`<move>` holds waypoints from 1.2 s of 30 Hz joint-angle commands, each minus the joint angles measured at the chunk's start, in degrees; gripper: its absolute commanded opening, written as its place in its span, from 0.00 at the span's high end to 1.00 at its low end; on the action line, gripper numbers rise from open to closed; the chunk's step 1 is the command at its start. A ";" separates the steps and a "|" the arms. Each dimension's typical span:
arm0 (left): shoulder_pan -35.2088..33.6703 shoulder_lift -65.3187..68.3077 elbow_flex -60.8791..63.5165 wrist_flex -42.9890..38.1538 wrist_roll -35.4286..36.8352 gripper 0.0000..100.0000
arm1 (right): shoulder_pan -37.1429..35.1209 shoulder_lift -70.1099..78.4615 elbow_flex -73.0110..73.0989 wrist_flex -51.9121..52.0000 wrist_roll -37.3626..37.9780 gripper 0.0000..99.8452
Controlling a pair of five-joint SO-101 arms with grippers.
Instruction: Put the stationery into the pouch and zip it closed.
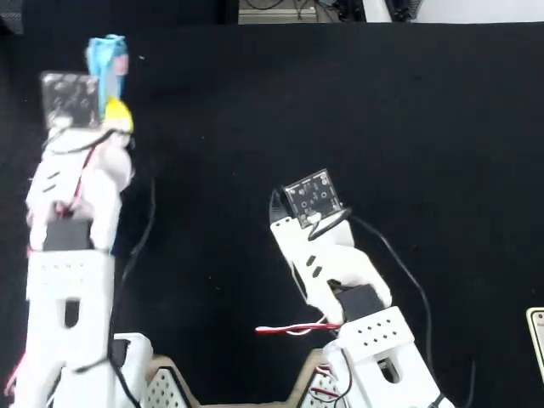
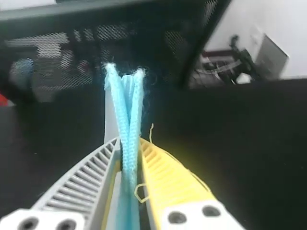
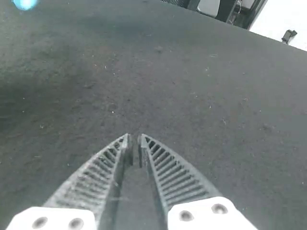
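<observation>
My left gripper (image 2: 125,146), with one grey and one yellow finger, is shut on the edge of a light blue fabric pouch (image 2: 123,103). The pouch stands up between the jaws, held off the black table. In the high view that gripper (image 1: 111,104) is at the far left of the table, with the blue pouch (image 1: 106,58) sticking out beyond it. My right gripper (image 3: 134,139) is shut with nothing in it, well above the black cloth. It sits near the table's middle in the high view (image 1: 277,206).
The black tablecloth (image 1: 382,127) covers the whole work area. A pale flat object (image 1: 537,333) pokes in at the right edge. Loose cables (image 1: 406,270) trail beside the right arm. A black mesh panel (image 2: 144,33) stands behind the table.
</observation>
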 commanded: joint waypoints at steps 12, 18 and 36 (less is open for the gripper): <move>11.47 10.64 -6.90 -1.85 4.31 0.85 | 1.05 -1.19 -0.40 -1.41 0.70 0.97; 11.30 10.37 -6.11 -1.93 14.51 0.85 | 1.05 -1.19 -0.40 -1.41 0.70 0.97; 10.59 -1.49 -6.64 2.46 14.77 0.84 | 1.05 -1.19 -0.40 -1.41 0.70 0.97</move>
